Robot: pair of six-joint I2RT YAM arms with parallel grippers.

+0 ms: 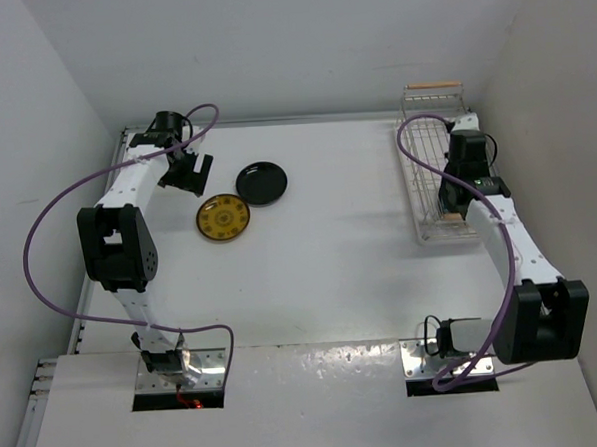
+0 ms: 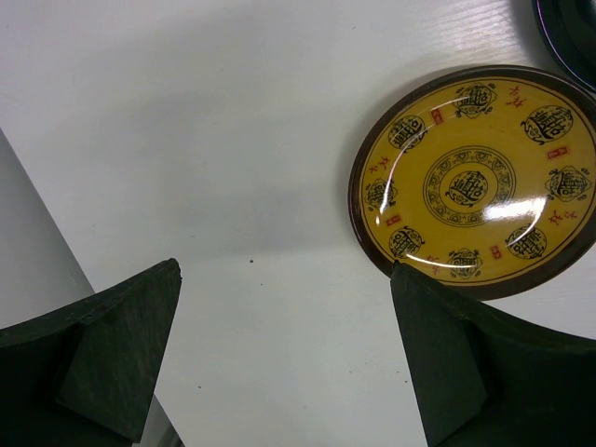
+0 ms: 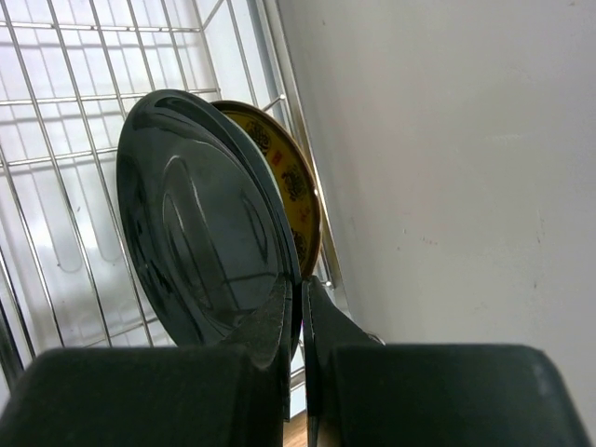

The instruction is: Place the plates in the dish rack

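- Right gripper [image 3: 301, 317] clamps the rim of a glossy black plate [image 3: 200, 251], upright at the white wire dish rack [image 3: 56, 121].
- Left gripper [image 2: 284, 363] wide open, matte wedge fingers beside round patterned yellow plate [image 2: 475, 177].

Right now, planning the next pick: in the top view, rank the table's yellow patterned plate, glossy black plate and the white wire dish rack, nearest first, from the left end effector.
1. Yellow patterned round plate, beside the left end effector.
2. Glossy black round plate, farther right.
3. White wire dish rack, far right.
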